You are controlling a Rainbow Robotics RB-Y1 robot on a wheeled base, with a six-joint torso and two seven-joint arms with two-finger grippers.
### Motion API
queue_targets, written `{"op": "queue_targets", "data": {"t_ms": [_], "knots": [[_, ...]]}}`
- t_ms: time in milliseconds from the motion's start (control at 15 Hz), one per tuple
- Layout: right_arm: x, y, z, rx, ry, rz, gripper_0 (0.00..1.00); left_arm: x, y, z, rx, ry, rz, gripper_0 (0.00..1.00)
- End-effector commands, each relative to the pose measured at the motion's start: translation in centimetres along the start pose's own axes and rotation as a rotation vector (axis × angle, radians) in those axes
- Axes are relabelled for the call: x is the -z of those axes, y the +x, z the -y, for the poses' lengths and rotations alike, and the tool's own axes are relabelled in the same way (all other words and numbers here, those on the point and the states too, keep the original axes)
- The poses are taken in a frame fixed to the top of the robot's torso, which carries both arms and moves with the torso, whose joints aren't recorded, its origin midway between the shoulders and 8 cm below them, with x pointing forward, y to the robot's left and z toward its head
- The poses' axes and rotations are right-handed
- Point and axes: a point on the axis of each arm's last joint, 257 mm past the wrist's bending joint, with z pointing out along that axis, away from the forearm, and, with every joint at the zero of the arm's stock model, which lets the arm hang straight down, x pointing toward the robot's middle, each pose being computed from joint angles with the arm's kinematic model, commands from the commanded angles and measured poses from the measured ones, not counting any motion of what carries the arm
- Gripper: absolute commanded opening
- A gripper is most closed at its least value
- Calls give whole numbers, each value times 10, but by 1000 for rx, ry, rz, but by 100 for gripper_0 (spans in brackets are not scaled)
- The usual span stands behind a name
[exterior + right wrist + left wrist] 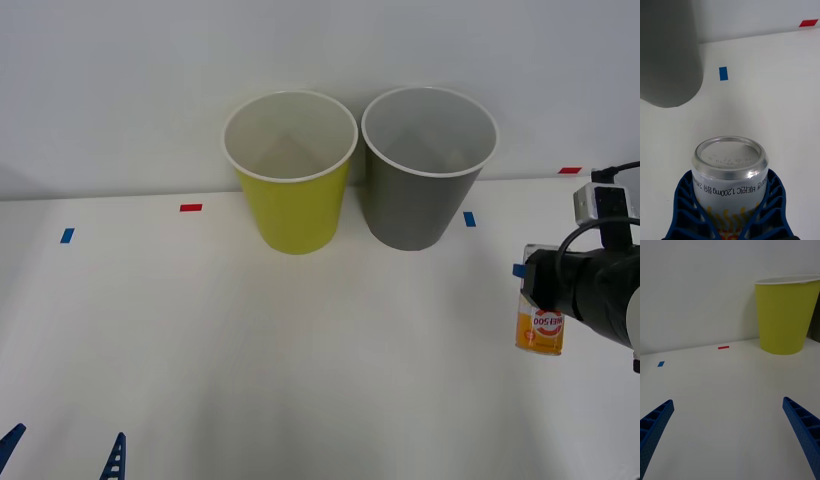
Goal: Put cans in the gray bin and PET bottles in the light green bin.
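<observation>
White table (250,350), matte, evenly lit. Plain pale wall (120,90) directly behind. Small blue tape marks (67,236) and red tape marks (190,208) stuck along far edge.
</observation>
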Motion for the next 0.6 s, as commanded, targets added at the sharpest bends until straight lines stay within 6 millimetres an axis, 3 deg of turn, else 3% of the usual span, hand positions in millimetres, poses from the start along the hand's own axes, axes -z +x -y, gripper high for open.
{"op": "queue_targets", "data": {"t_ms": [67,600], "knots": [[18,-24,-11,34,-11,92,0,0,0,0,0,0,0,100],[51,-81,-22,82,-6,277,0,0,0,0,0,0,0,100]]}}
